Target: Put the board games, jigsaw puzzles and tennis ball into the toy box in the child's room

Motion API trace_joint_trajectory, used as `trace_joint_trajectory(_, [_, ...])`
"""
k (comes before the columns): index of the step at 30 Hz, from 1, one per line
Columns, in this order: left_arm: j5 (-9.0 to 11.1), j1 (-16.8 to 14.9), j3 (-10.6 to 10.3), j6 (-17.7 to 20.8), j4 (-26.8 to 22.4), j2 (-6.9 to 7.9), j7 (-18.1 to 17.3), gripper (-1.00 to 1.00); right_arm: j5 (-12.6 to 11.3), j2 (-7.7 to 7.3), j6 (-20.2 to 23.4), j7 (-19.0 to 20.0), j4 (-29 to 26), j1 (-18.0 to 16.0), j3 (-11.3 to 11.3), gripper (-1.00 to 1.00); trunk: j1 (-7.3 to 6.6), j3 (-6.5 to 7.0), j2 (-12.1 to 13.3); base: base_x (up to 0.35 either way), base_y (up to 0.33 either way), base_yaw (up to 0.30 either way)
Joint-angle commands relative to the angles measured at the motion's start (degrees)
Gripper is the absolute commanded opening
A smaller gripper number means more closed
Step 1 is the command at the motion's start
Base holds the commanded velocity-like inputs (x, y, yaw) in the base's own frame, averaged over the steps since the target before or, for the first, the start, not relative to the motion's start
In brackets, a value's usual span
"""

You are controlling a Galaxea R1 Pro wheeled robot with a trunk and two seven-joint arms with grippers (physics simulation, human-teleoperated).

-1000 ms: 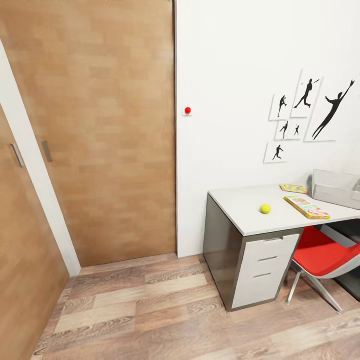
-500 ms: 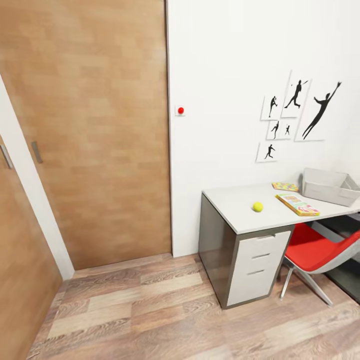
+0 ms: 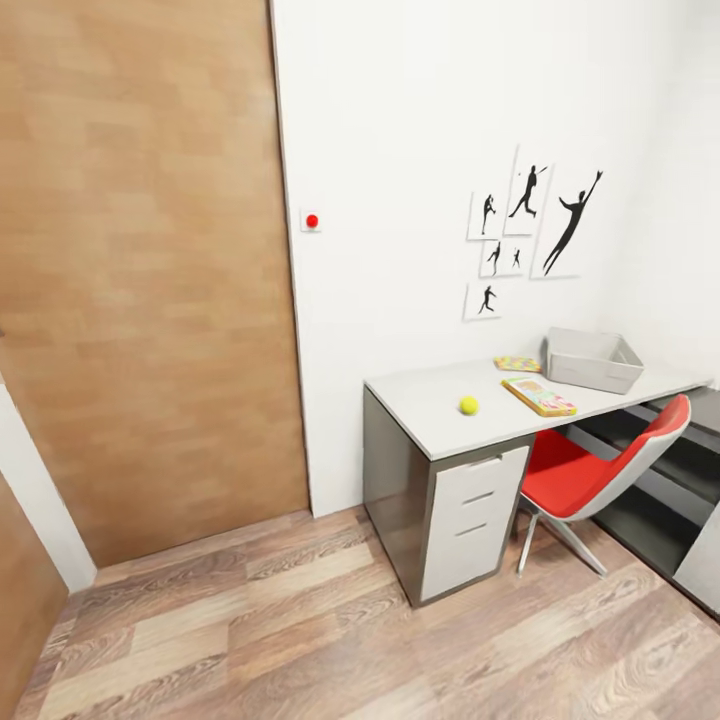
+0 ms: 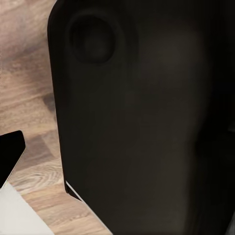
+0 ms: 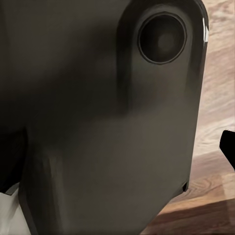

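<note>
On the desk, the ball near the front edge looks light and apt to roll, so grip across its middle; bin at the back; claw state I cannot tell.

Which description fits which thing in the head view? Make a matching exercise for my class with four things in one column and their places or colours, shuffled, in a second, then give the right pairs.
Things:
1. tennis ball
2. toy box
3. chair
4. board game

Descriptions:
A. red seat, pushed partly under the table
B. light grey bin on the tabletop near the wall
C. small, yellow-green, alone on the tabletop above the drawers
D. flat colourful box lying between the ball and the bin

Pairs: 1-C, 2-B, 3-A, 4-D
</note>
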Motion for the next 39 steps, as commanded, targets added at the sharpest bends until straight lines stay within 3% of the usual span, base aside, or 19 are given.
trace_joint_trajectory(1, [0.0,-0.01,-0.01,-0.04,-0.01,0.01,-0.01,1.0,-0.05,0.0,0.02,-0.03,-0.02,-0.01,-0.05,1.0,0.0,-0.04,-0.02,0.0,0.0,-0.267])
trace_joint_trajectory(9, [0.07,-0.01,-0.01,-0.09,-0.06,0.04,-0.01,1.0,-0.05,0.0,-0.06,-0.02,-0.02,-0.01,-0.05,1.0,0.0,-0.04,-0.02,0.0,0.0,-0.199])
trace_joint_trajectory(21, [0.05,-0.01,-0.01,-1.02,-0.09,0.07,-0.01,1.0,-0.05,-0.06,-0.12,0.04,-0.02,-0.01,-0.05,1.0,0.0,-0.04,-0.02,0.016,0.0,-0.046])
trace_joint_trajectory(39, [-0.33,-0.01,-0.43,-1.38,-0.82,-0.02,-0.01,1.0,-0.05,-0.13,-0.07,0.06,-0.02,-0.01,-0.05,1.0,0.0,-0.04,-0.02,0.269,-0.105,-0.256])
